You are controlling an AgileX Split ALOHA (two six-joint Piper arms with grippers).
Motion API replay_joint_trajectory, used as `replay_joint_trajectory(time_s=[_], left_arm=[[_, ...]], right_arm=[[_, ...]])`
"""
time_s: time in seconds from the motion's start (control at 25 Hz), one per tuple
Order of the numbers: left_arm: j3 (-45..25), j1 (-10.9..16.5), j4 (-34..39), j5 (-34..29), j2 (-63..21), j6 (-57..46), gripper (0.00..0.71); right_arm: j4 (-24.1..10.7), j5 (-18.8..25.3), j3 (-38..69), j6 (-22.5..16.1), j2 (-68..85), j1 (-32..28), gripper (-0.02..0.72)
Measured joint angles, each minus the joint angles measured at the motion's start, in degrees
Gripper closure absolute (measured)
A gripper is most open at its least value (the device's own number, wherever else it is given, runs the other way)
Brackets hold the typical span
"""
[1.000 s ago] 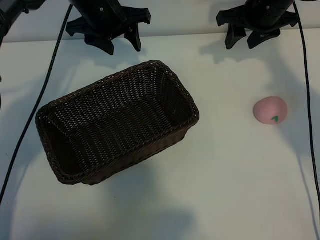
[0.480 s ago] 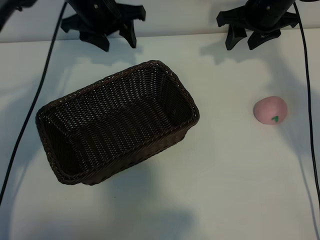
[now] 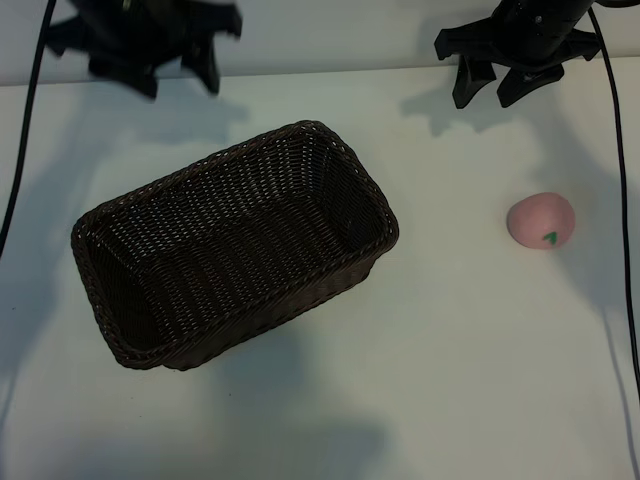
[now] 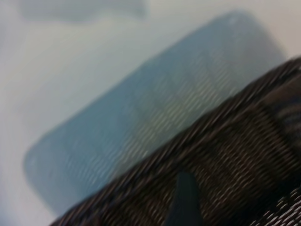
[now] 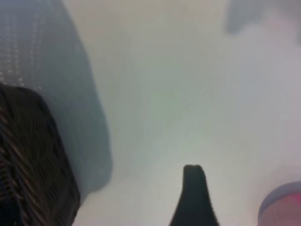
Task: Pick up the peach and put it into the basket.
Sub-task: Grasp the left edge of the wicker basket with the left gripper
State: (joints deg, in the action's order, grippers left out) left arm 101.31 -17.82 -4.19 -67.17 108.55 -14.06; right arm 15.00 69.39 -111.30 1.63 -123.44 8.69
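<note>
Hovering apart: left gripper [image 3: 178, 82], right gripper [image 3: 497, 88].

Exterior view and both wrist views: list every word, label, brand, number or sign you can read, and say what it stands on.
None: no readable text in any view.
Peach: only a small green leaf mark, not writing.
Basket: plain dark wicker, no label.
Table: bare white, unmarked.

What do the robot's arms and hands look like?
Both are black all over. The left hand and the right hand each have chunky, angular parts with pointed prongs sticking out, a bit like claws. Thin black cables hang down beside each arm. In the wrist views one dark, rounded fingertip pokes into the picture. I see no markings.
</note>
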Motion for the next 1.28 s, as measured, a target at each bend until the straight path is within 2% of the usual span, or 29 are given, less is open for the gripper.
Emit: replay_joint_trajectory(time_s=[0.24, 0.52, 0.8, 1.04, 1.16, 1.28], left_arm=[[-16.3, 0.0, 1.6, 0.6, -8.2, -3.9, 0.112], [-32.2, 0.0, 5.6, 6.6, -19.3, -12.6, 0.112], [-40.9, 0.0, 12.2, 8.0, -25.1, -21.4, 0.112], [-48.9, 0.0, 12.6, 14.8, -25.9, -24.7, 0.112], [-50.8, 0.0, 12.6, 18.7, -25.9, -27.0, 0.112], [-51.0, 0.0, 12.7, 20.0, -25.4, -28.2, 0.112]], right_arm=[[0.0, 0.1, 0.0, 0.0, 0.0, 0.0, 0.178], [0.0, 0.3, 0.0, 0.0, 0.0, 0.0, 0.178], [0.0, 0.3, 0.0, 0.0, 0.0, 0.0, 0.178], [0.0, 0.3, 0.0, 0.2, 0.0, 0.0, 0.178], [0.0, 0.3, 0.0, 0.2, 0.0, 0.0, 0.178], [0.0, 0.3, 0.0, 0.2, 0.0, 0.0, 0.178]])
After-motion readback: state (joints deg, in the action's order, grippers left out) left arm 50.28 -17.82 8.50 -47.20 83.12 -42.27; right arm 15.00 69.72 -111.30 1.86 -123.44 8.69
